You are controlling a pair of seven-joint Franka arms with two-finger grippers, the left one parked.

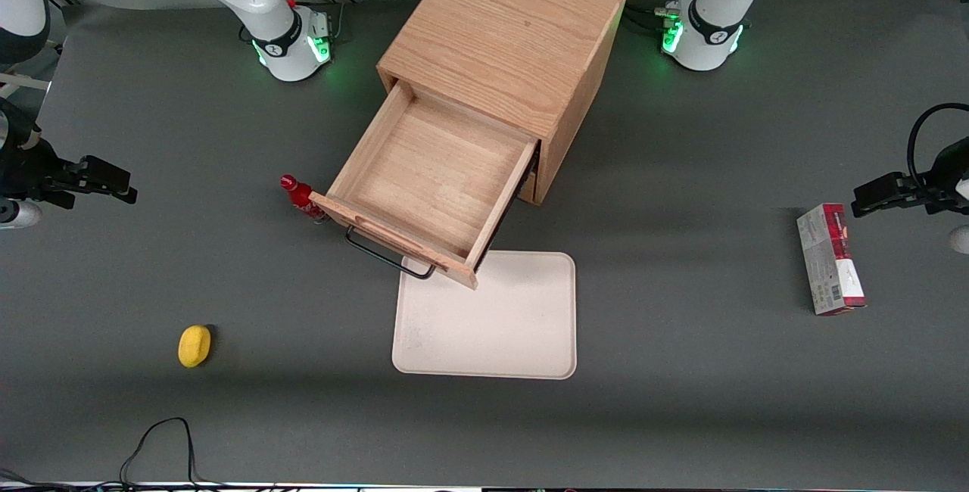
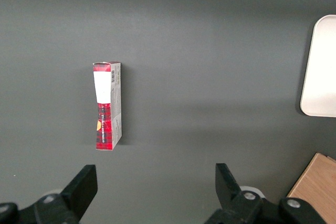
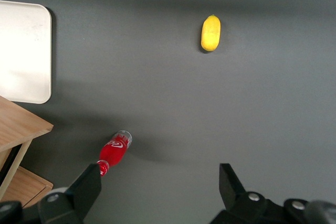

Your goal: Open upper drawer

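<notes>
We see the upper drawer (image 1: 431, 182) pulled well out of the cabinet (image 1: 507, 45), at frame centre, its handle (image 1: 386, 256) over the tray (image 1: 492, 325). The gripper (image 1: 113, 183), at the left edge, holds its fingers (image 3: 79, 190) wide, grasping nothing above the worktop (image 1: 681, 371).

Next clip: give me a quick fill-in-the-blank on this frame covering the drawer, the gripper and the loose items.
1. The upper drawer of the cabinet is pulled ____.
2. The inside of the upper drawer is ____.
3. The gripper hangs above the table with its fingers ____, holding nothing.
4. The drawer's black handle overhangs one edge of the cream ____.

Missing words: open; empty; open; tray
</notes>
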